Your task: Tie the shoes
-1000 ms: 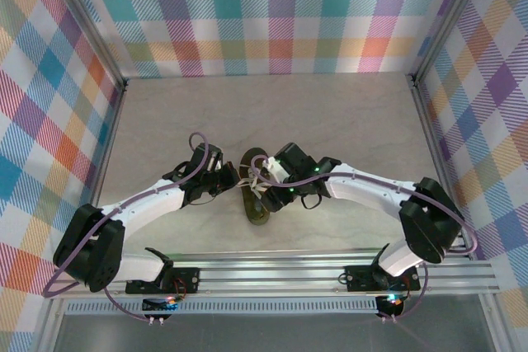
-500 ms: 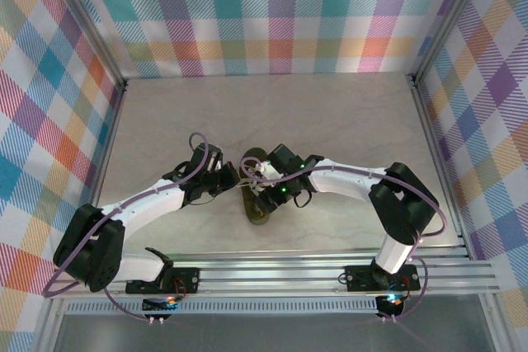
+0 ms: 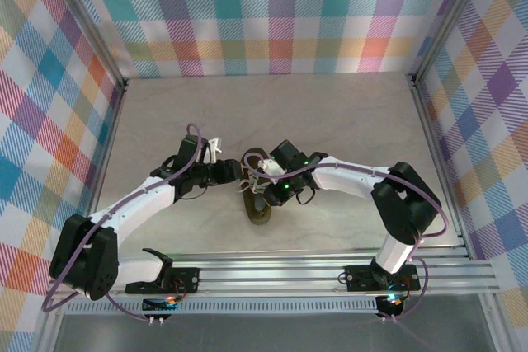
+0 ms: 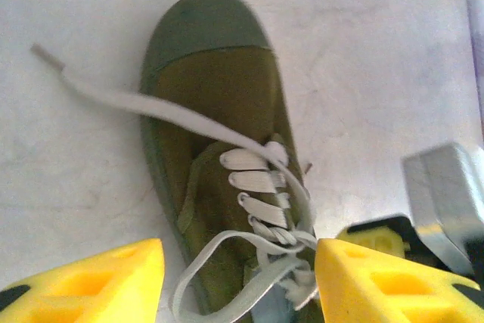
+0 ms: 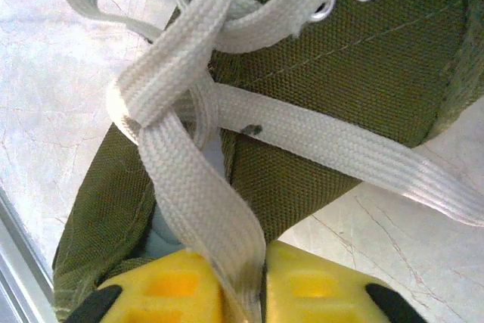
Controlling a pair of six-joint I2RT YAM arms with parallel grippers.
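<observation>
While right jaws pinch one lace (image 5: 203, 213), one shoe (image 4: 219, 88) rests.

Clad in glossy white shells along left arm (image 3: 140, 204) and right arm (image 3: 355, 180), with bulky black housings (image 3: 406, 218) at the joints. Trailed by a thin purple cable (image 3: 192, 139) looping off each arm, down to black bases (image 3: 167, 272). Tipped with left pincer (image 4: 238, 262) and right pincer (image 5: 242, 266) in bright yellow moulded fingers (image 4: 378, 285), hollowed in shallow pockets, black at the roots. Lit by small green lamps (image 3: 285, 189) near the right wrist
</observation>
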